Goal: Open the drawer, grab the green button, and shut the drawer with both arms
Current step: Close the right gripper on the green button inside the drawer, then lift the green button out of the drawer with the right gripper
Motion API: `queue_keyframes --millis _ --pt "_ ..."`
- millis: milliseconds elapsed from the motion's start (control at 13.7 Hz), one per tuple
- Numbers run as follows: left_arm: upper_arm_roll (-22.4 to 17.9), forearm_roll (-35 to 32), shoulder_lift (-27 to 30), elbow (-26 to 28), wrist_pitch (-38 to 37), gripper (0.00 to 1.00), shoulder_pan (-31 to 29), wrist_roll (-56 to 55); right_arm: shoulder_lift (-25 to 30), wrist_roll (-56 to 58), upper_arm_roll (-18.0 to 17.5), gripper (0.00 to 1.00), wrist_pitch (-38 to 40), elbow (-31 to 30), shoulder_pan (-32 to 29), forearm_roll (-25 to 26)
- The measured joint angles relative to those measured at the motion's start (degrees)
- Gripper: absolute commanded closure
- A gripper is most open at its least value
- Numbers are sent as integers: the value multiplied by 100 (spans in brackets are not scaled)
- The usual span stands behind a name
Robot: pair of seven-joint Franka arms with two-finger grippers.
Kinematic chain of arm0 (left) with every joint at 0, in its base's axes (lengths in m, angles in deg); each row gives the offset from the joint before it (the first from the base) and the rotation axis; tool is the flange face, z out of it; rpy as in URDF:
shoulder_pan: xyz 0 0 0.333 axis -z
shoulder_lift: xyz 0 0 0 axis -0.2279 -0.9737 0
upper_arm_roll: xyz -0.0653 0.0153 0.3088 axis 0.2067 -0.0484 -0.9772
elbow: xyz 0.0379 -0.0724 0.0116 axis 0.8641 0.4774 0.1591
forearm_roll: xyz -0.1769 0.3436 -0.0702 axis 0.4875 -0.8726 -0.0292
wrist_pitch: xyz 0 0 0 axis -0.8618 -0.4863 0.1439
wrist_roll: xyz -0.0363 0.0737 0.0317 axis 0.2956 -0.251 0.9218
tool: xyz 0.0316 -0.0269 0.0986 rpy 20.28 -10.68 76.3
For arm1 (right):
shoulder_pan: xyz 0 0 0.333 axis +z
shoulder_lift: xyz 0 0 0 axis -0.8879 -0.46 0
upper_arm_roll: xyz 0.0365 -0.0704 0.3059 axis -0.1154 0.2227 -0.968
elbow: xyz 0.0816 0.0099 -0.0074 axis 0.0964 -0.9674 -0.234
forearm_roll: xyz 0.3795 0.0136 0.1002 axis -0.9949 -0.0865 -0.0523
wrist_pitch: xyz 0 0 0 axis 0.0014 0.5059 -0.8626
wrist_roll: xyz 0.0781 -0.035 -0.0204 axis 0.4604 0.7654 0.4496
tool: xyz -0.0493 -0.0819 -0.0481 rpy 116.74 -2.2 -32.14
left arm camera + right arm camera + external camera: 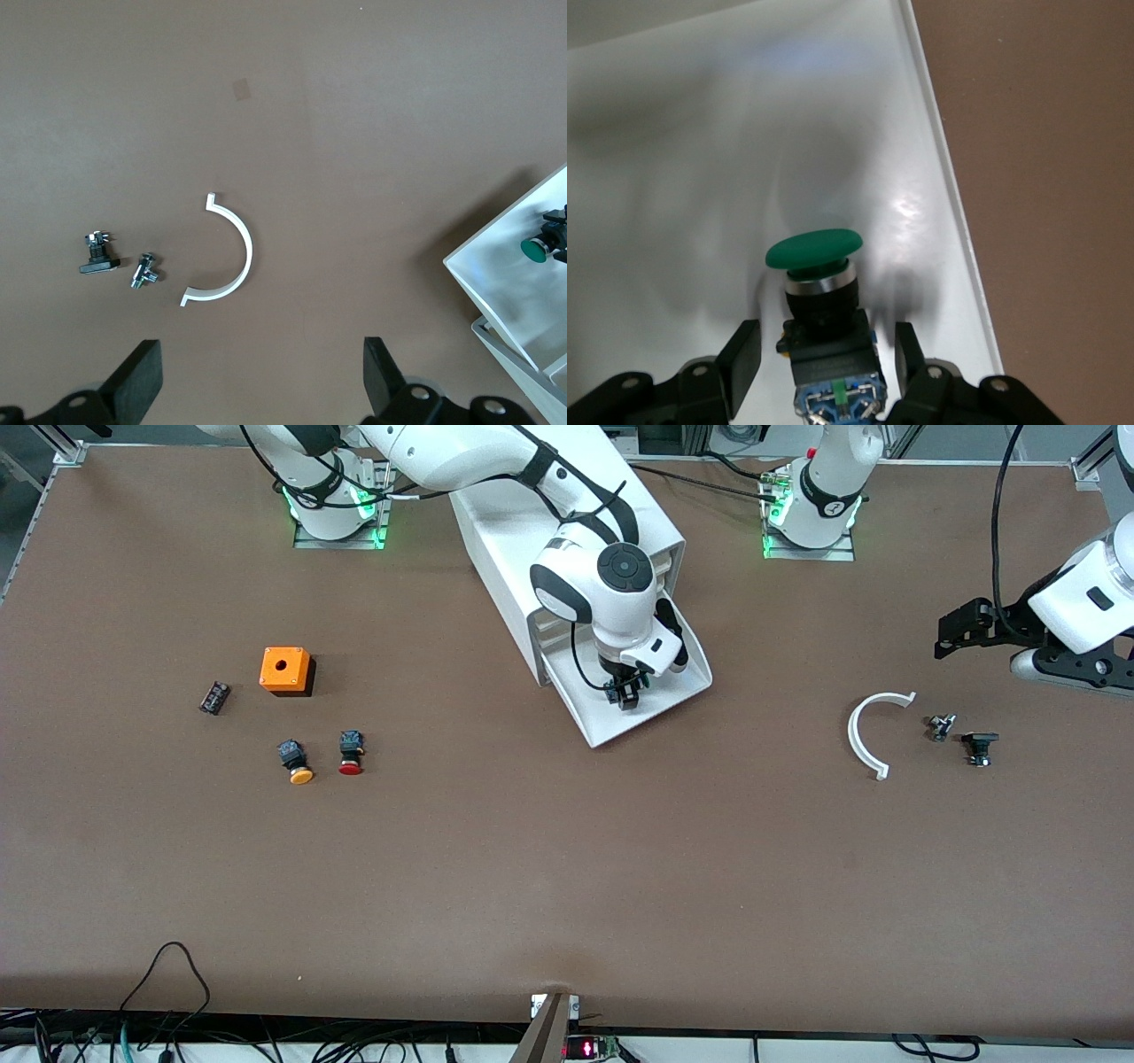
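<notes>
The lowest drawer (611,731) of the white cabinet (496,531) is pulled out toward the front camera. My right gripper (626,691) is down inside it. In the right wrist view the green-capped button (815,252) lies on the drawer floor (700,177) between the open fingers of my right gripper (826,341), with a gap on each side. My left gripper (952,633) is open and empty above the table at the left arm's end. The left wrist view shows my left gripper (261,354) over the table, the drawer (496,283) and the button (534,250).
A white arc piece (864,735) and two small dark parts (939,726) (979,746) lie below my left gripper. Toward the right arm's end are an orange box (285,669), a yellow-capped button (297,763), a red-capped button (351,753) and a small black part (214,697).
</notes>
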Motion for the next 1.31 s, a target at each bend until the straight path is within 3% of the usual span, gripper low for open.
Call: queue_keyframes --millis 219,438,875,1167,1312 --pt "-1 0 0 0 -14 0 -16 -4 3 0 2 68 -44 10 0 11" --pt "-1 0 0 0 -16 0 -37 -4 3 -1 3 75 -48 16 0 11" --pt "-11 0 0 0 -18 0 -60 -4 298 -1004 283 75 -92 128 89 11" --pt "-25 0 -17 0 -19 0 -73 -4 735 -2009 761 75 -40 125 79 -17" --pt "-25 0 -78 -1 -19 0 -73 -3 853 -2140 1003 75 -35 121 -100 -278"
